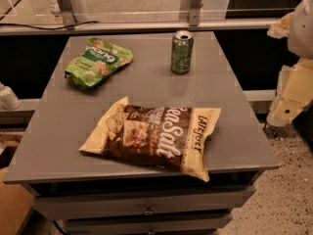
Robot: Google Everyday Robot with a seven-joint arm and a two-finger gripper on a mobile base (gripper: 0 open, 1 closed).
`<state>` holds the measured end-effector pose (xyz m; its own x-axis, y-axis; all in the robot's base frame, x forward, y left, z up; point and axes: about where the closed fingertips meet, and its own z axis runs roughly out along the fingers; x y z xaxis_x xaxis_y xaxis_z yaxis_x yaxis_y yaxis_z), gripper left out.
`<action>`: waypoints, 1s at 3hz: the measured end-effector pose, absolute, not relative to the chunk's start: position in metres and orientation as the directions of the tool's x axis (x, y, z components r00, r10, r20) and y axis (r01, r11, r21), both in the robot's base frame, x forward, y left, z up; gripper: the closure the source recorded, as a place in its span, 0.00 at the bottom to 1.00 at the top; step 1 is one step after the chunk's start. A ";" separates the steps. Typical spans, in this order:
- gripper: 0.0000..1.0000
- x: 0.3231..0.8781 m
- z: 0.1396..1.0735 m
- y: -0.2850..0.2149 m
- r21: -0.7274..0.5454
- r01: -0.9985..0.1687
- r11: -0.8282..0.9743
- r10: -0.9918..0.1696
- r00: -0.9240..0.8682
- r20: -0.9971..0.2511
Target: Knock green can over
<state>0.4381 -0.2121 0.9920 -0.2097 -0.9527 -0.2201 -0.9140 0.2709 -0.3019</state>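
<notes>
The green can stands upright near the far edge of the grey table, right of centre. It is dark green with pale markings and a silver top with an open tab. My gripper hangs at the right edge of the view, beyond the table's right side and higher than the can. It is well apart from the can, to the can's right and nearer to me.
A crinkled bright-green snack bag lies at the far left of the table. A large brown and cream chip bag lies in the near middle. Drawers sit under the tabletop. A rail runs behind the table.
</notes>
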 end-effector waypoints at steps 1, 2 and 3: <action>0.00 0.439 0.993 -0.211 -0.309 -0.911 0.275 -0.950 -0.208 -0.231; 0.00 0.448 0.983 -0.208 -0.299 -0.895 0.332 -0.923 -0.244 -0.298; 0.00 0.473 0.975 -0.207 -0.283 -0.857 0.431 -0.864 -0.301 -0.404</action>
<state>0.4733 -0.2072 0.9750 -0.3014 -0.8636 -0.4042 -0.8567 0.4313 -0.2828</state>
